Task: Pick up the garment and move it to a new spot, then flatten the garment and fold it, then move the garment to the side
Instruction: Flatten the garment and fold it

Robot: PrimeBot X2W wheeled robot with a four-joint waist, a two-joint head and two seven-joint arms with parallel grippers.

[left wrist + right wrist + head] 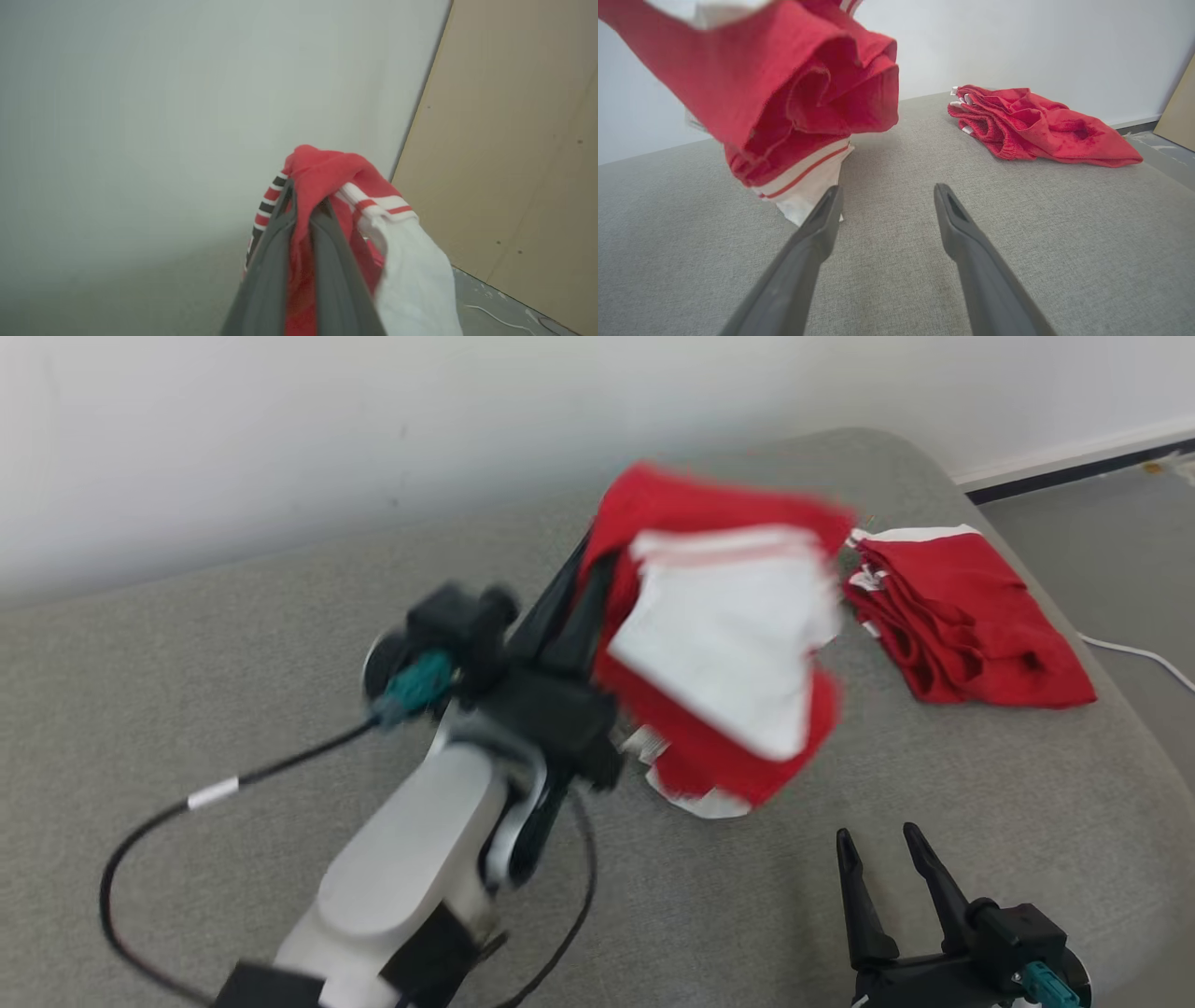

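Garment (pixel 728 635) dangles from raised left gripper (pixel 577 581), fingers clamped.

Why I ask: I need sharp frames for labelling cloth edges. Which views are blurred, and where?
Head view: motion blur smears the lifted garment and the left gripper; the second red garment and the right gripper look sharper. Left wrist view: soft throughout, the fingers near the lens out of focus. Right wrist view: sharpest, the grey cushion weave crisp, though the wide angle stretches its fingers.
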